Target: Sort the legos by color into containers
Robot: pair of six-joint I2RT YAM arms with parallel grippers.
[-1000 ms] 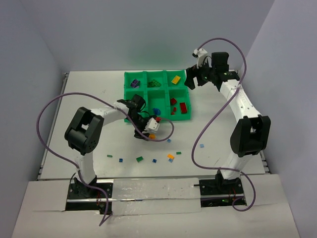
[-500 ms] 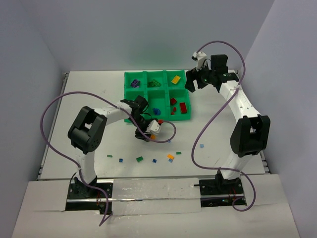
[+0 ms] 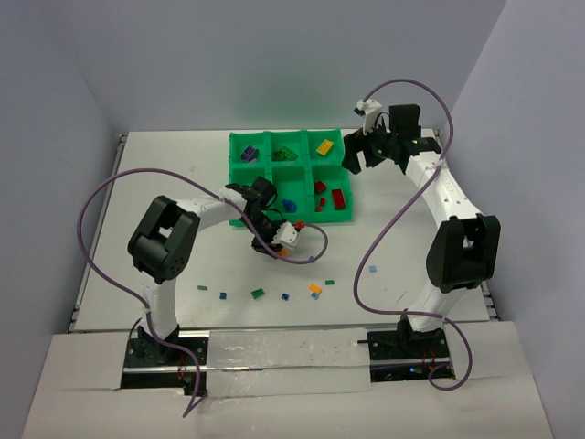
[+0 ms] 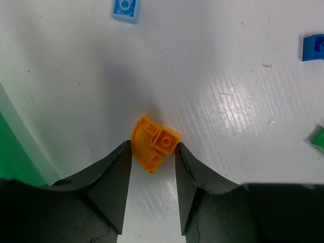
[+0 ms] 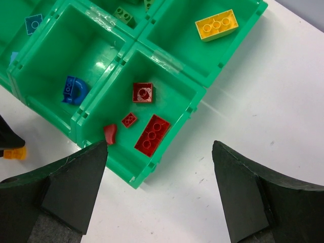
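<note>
Left wrist view | my left end effector (image 4: 153,147) nearly closed, tips touching both sides of orange lego (image 4: 154,144) on table (image 4: 228,76) beside tray (image 4: 10,152) | tip-only hold: firm it, then lift straight up.

**Stuff you can't really make out here**

Left wrist view: the light blue plate (image 4: 125,9) gets chopped by the top edge. A blue brick (image 4: 314,47) and a green bit (image 4: 319,139) run off the right side. Right wrist view only catches part of the tray (image 5: 81,45); its top and left are out of frame. The orange brick (image 5: 14,153) is half covered by a dark gripper finger (image 5: 6,135). From above, the loose pieces (image 3: 259,294) on the table (image 3: 164,174) are too tiny to tell shapes.
</note>
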